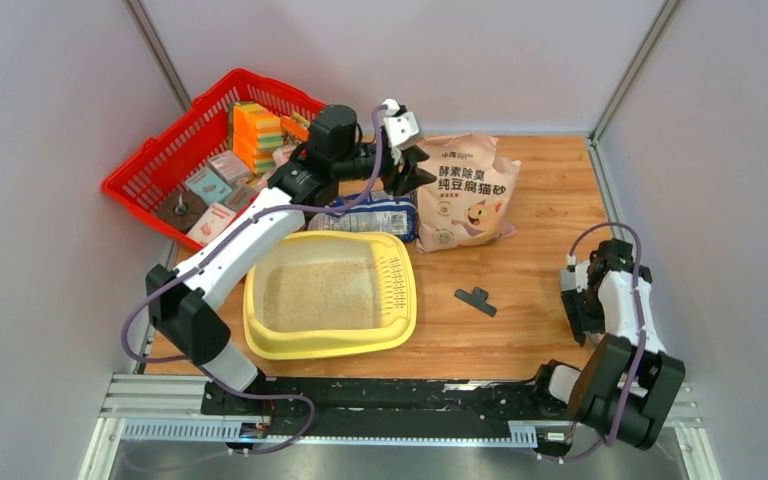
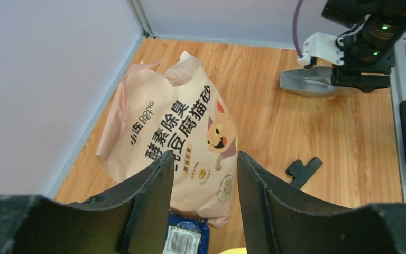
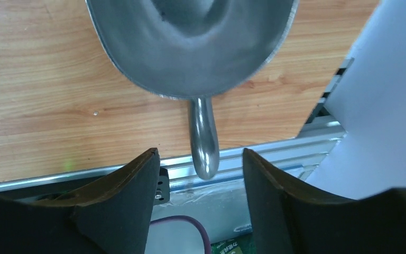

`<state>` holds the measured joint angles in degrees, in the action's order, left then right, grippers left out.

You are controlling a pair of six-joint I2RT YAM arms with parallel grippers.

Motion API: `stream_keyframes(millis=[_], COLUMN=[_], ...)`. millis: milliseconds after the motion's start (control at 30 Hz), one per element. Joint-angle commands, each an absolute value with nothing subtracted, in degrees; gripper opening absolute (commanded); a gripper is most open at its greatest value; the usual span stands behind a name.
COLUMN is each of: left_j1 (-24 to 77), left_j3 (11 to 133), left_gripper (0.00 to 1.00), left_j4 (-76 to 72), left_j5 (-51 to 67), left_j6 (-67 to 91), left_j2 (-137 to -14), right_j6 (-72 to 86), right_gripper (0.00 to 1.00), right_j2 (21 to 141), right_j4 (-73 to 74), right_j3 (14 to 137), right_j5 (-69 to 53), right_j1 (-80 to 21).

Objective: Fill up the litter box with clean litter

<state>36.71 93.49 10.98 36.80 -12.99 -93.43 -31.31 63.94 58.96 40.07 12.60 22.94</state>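
Both my grippers stand open. The left gripper (image 2: 205,159) hovers empty over the tan bag (image 2: 164,121), its near end showing between my fingers. The right gripper (image 3: 200,152) straddles the scoop (image 3: 190,47) handle without touching it, and the scoop's bowl is cut off. The litter box (image 1: 260,340), holding clean litter (image 1: 320,295), sits near-left on the tabletop (image 1: 540,250), with wood showing between it and the black clip (image 1: 476,300).

Far left, a red mesh basket (image 1: 150,165) holds orange sponges (image 1: 256,130) and small packets. Just right of it lies a blue-and-white printed bag (image 1: 375,218). On my worktop (image 1: 520,330) — a black clip (image 1: 476,300), and a metal scoop (image 3: 190,47), handle over the near rail.
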Motion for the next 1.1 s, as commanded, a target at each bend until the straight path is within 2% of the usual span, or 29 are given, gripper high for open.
stream_keyframes(millis=[0,100,200,367,533,600,633,700,833,1000,1067], left_j1=[37.1,37.0,37.0,37.0,37.1,37.1,37.0,37.1,37.2,37.1,37.1], left_j3=[90.6,87.2,83.4,79.1,77.3,77.2,77.1,77.5,83.1,92.3,98.2], left_gripper=[0.55,0.55,0.55,0.55,0.55,0.56,0.61,0.63,0.64,0.64,0.66], left_j4=[11.4,12.3,12.0,11.9,12.7,13.4,13.7,14.5,20.3,32.4,35.8], left_j5=[37.7,38.2,37.4,38.6,40.9,41.2,41.6,42.4,42.5,40.2,38.6], left_j6=[-14.9,-18.4,-20.4,-20.3,-18.8,-17.8,-16.6,-15.4,-12.4,-14.9,-14.1], left_j2=[-84.5,-80.3,-76.6,-72.4,-68.6,-67.7,-67.2,-66.7,-67.8,-71.8,-73.5], right_j6=[-33.9,-32.8,-32.7,-34.2,-35.4,-38.9,-40.1,-43.3,-46.0,-52.1,-55.3], right_gripper=[0.61,0.50,0.26,0.00,0.00,0.00,0.00,0.00,0.00,0.00,0.00], right_j2=[70.1,72.4,72.9,70.2,58.0,55.5,53.1,50.6,48.5,53.9,56.5], right_j4=[54.8,54.8,54.8,60.3,70.6,77.2,79.3,79.5,73.1,62.5,59.2], right_j3=[40.3,41.7,42.3,44.6,57.3,63.4,68.0,71.1,76.1,79.4,81.0], right_j5=[8.8,6.6,6.9,9.3,7.0,-2.0,-4.5,-11.4,-18.4,-17.4,-17.4], right_j1=[24.2,24.3,24.3,24.3,24.2,24.2,23.8,22.9,15.1,-2.8,-6.9])
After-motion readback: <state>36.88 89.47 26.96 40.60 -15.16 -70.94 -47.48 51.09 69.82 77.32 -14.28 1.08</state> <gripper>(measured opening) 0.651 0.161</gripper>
